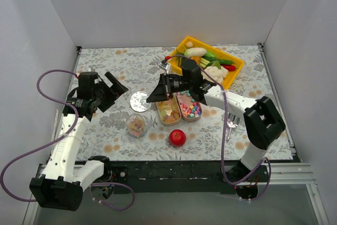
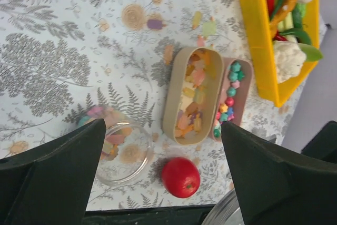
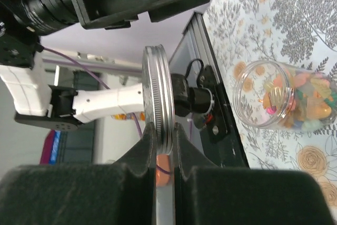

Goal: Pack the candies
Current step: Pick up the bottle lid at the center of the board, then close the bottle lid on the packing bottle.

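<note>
Step in hand, as I read it: lid work on the jar [image 1: 136, 126], which stands open on the counter [image 1: 105, 67] with mixed sweets inside. Right pincer [image 3: 165, 133] is clamped across the flat faces of the silver lid [image 3: 156, 88], fingers on either side and the rim edge-on to its own camera. From above, the lid shows its full face just beyond the jar, on the far side from the arm bases; it is roughly level and hangs clear of the counter. I cannot tell whether the lid is going on or being set aside. Candies [image 2: 190, 98] lie mostly in the tan tray [image 2: 169, 101] just right of the jar; a pink tray [image 2: 243, 93] touching it holds brighter beads, and more pieces sit in the jar itself. The red ball [image 1: 177, 137] is right of the jar and nearer the bases; the yellow bin [image 2: 251, 35] of toy vegetables is well apart, far right. The next move probably calls for carrying the lid over the jar mouth, level and centred, before any turning; if more candies are due in, park the lid flat, away from the trays. Right arm: elbow high near the right edge, forearm reaching left across both trays. Left pincer [image 1: 117, 94] is spread wide and holds nothing, up left of the jar; it points toward the lid but is apart from it, forearm rising from the near-left base.
</note>
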Motion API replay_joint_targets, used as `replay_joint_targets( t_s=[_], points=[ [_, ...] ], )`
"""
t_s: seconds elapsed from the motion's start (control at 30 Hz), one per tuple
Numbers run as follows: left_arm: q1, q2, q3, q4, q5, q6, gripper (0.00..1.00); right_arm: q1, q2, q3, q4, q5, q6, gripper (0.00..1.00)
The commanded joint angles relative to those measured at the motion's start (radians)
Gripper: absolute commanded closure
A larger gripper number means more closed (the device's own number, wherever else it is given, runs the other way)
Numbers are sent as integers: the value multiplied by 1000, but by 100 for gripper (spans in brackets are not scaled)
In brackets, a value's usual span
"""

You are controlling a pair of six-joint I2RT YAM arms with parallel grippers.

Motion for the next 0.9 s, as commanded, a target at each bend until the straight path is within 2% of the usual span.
replay_joint_targets(
  t_s=[0.0,0.17,0.4,0.67,0.87],
  points=[
    [15,-5,-40,-77,-41,-1,13,40,99,157,-316,-60,-221,99],
    [19,-13,-81,-111,-75,-17,19,69,183,223,-504,-67,-308,99],
    [35,13,-143,-78,-19,-28,19,98,291,295,-691,-58,-417,99],
    [38,33,-209,-37,67,-31,21,103,337,367,-706,22,-447,99],
    [39,73,-239,-28,78,-45,22,108,380,419,-726,58,-453,99]
  ],
)
